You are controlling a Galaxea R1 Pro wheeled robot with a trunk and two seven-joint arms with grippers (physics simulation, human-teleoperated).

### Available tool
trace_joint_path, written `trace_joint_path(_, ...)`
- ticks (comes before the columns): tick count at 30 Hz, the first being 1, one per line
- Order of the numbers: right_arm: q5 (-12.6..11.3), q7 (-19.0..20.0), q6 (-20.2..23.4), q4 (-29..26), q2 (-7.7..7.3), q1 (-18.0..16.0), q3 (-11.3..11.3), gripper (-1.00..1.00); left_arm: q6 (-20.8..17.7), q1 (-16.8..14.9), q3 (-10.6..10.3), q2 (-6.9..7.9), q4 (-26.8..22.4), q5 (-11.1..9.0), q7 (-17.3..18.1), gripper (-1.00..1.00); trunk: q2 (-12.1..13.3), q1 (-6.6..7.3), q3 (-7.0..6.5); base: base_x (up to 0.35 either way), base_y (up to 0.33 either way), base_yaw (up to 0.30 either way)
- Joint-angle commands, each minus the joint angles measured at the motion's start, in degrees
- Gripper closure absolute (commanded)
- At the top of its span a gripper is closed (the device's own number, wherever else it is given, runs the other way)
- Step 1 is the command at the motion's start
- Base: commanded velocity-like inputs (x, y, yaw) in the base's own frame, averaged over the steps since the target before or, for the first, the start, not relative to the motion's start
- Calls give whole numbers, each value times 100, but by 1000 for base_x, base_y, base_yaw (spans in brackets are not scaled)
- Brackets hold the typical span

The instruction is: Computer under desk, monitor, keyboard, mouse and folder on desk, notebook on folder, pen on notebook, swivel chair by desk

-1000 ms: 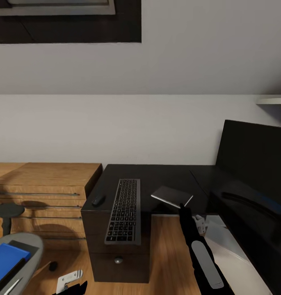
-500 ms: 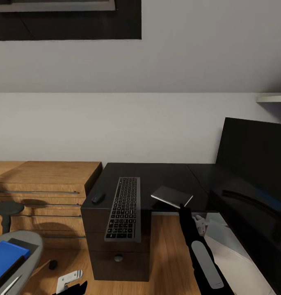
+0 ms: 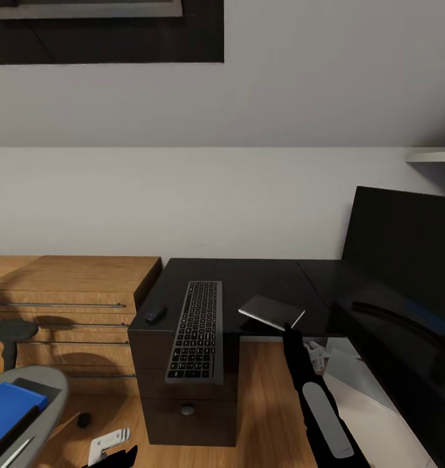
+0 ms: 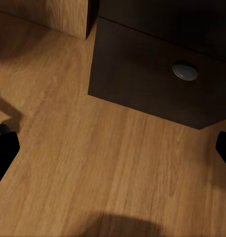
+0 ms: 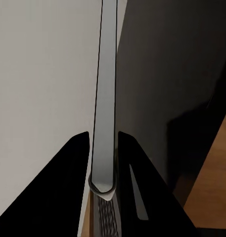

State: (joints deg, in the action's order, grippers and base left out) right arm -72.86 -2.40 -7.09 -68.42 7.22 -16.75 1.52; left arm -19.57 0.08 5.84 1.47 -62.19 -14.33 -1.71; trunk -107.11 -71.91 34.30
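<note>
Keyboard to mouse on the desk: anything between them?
Nothing. In the head view, only bare black desk top separates the mouse from the keyboard; they lie side by side, apart, not touching.

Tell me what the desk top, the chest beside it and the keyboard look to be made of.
Desk: glossy black top, probably lacquered or laminated board; it mirrors the monitor.
Drawer chest: light wood or wood veneer, with visible grain.
Keyboard: matte silver-grey frame, possibly metal or painted plastic, with black keys that look plastic.
</note>
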Motion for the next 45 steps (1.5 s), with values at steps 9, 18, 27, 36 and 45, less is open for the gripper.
trace_joint_path(9, -69, 2, -42, 3, 14, -3, 31, 100, -35, 1, 5, 3, -11, -53, -33, -100, -3, 0, 5, 0, 0, 0)
trace_joint_path(18, -303, 10, -47, 11, 9, -3, 33, 100, -37, 1, 16, 10, -4, -52, -51, -100, -3, 0, 5, 0, 0, 0)
trace_joint_path(27, -292, 4, -618, 446, 50, -3, 100, 100, -30, 1, 22, 12, -9, -52, -58, -100, -3, 0, 5, 0, 0, 0)
trace_joint_path(36, -281, 7, -865, 503, 60, -3, 376, 100, -21, 1, 117, 5, -12, -54, -37, -100, -3, 0, 5, 0, 0, 0)
trace_joint_path(45, -273, 9, -873, 505, 60, -3, 393, 100, -21, 1, 127, 3, -12, -55, -16, -100, -3, 0, 5, 27, 39, 0)
